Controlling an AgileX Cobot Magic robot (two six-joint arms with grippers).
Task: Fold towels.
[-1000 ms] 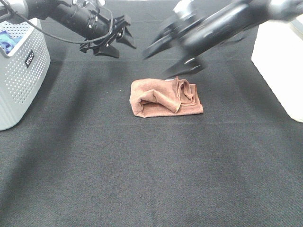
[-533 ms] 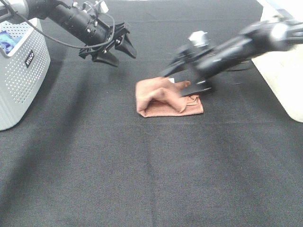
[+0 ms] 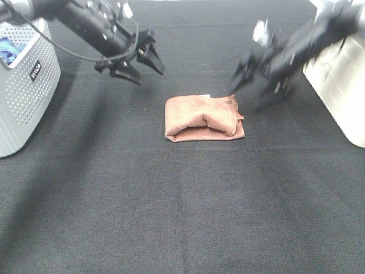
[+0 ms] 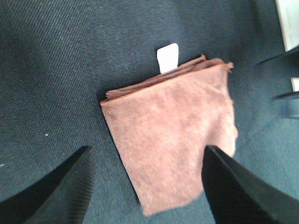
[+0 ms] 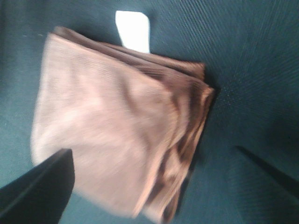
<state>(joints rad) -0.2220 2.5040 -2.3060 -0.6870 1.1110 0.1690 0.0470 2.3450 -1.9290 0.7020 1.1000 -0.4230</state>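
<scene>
At the far left edge of the black table [image 3: 171,205] stands a white perforated basket [image 3: 25,91] with something blue inside. To its right, the left gripper [image 3: 142,69] hangs above the table with its fingers partly open and nothing between them. The towel [image 3: 204,117] lies folded into a thick rectangle at the table's middle, its small white tag [image 4: 167,58] sticking out from the far edge. The right gripper [image 3: 252,91] is blurred just right of the towel, clear of it, its fingers wide apart and empty. A white box [image 3: 336,74] sits at the far right.
</scene>
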